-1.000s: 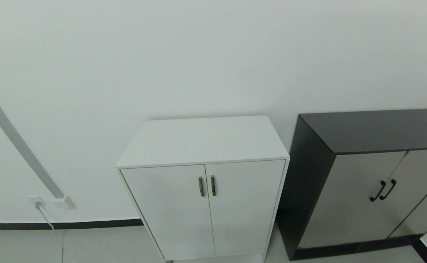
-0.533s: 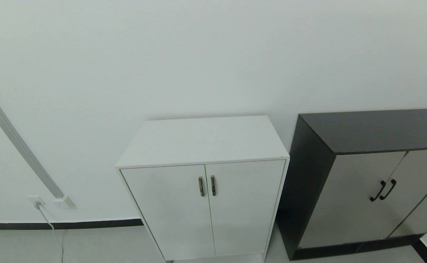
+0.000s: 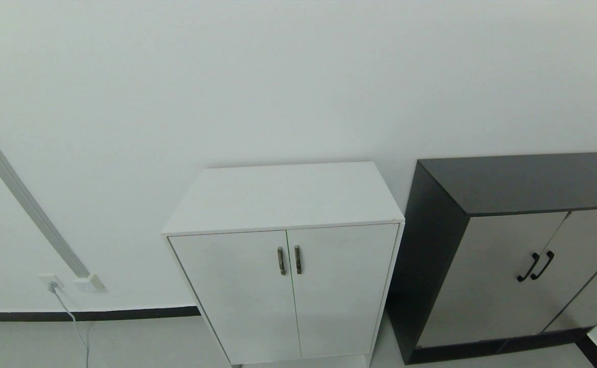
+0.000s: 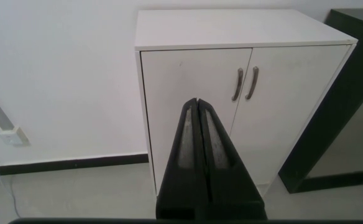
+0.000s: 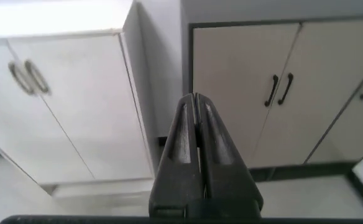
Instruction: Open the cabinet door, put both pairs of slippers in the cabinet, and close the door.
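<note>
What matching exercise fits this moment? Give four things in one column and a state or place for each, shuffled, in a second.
Things:
1. white cabinet
2. dark cabinet
3. left gripper
4. wall socket

States or places:
A. shut, holding nothing
B. cable plugged in
C. both doors closed
D. to the right of the white cabinet

Pairs: 1-C, 2-D, 3-A, 4-B.
</note>
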Tool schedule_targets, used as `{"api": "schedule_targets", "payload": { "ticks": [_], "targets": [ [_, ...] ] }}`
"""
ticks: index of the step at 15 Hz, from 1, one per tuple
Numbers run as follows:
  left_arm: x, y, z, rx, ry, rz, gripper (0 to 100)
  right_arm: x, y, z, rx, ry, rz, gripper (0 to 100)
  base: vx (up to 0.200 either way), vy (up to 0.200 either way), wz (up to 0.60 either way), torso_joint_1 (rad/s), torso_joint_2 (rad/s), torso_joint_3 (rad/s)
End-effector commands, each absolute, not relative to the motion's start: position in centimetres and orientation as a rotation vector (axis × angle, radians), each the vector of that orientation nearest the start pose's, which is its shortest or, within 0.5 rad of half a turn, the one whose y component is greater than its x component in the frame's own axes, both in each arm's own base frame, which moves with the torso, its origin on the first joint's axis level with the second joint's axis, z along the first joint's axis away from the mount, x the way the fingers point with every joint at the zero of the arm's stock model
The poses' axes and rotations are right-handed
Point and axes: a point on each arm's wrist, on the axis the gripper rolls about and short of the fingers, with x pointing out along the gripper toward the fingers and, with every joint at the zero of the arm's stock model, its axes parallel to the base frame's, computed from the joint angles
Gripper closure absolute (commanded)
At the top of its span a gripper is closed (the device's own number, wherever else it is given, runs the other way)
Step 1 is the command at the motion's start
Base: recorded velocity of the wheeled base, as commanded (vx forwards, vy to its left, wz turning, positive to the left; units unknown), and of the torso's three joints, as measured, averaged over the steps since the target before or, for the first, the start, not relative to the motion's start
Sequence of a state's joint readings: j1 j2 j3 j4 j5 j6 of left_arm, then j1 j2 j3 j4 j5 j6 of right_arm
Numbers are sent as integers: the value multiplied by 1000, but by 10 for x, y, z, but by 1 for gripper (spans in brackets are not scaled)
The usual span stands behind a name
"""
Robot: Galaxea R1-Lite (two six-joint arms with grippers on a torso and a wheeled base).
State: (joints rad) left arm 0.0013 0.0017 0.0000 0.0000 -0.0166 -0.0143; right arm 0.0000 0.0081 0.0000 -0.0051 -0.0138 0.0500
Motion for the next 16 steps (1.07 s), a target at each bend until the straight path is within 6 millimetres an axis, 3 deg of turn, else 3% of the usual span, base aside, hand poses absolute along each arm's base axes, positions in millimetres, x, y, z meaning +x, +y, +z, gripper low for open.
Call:
{"api": "schedule_targets", "payload": {
  "ticks": [1, 16],
  "targets": [
    [-23, 0, 76, -12, 2, -15, 100, -23, 0, 76, 54, -7, -18, 100, 0, 0, 0, 0, 0, 0],
    [-23, 0, 76, -12, 2, -15, 100, -23, 0, 76, 40, -5, -12, 100, 0, 0, 0, 0, 0, 0]
  ]
}}
